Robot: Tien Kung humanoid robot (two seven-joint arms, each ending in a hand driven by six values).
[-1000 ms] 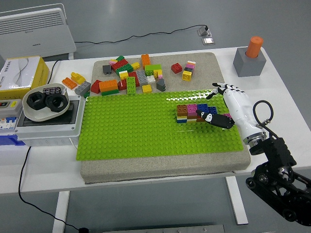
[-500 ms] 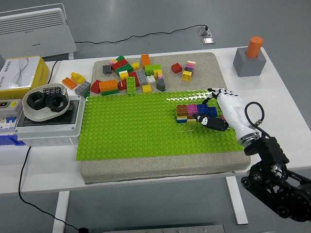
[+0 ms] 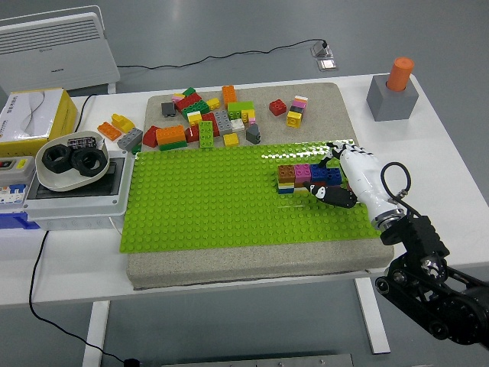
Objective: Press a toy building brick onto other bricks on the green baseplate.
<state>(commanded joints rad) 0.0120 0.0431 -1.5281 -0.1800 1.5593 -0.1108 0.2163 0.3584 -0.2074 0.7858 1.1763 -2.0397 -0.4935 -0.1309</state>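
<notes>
White table [image 3: 458, 145] carries a bright green studded baseplate [image 3: 214, 199] on a beige pad. Right white robot hand [image 3: 340, 180] lies over the right end of a low row of brown, pink & blue bricks [image 3: 306, 176], fingers curled down onto it. No legible writing anywhere. Loose mixed-colour bricks [image 3: 206, 122] sit behind the plate.

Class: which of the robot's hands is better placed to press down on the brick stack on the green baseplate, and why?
The right hand. It already rests against the brick stack on the green baseplate, its thumb beside the blue brick. No left hand is in view.
</notes>
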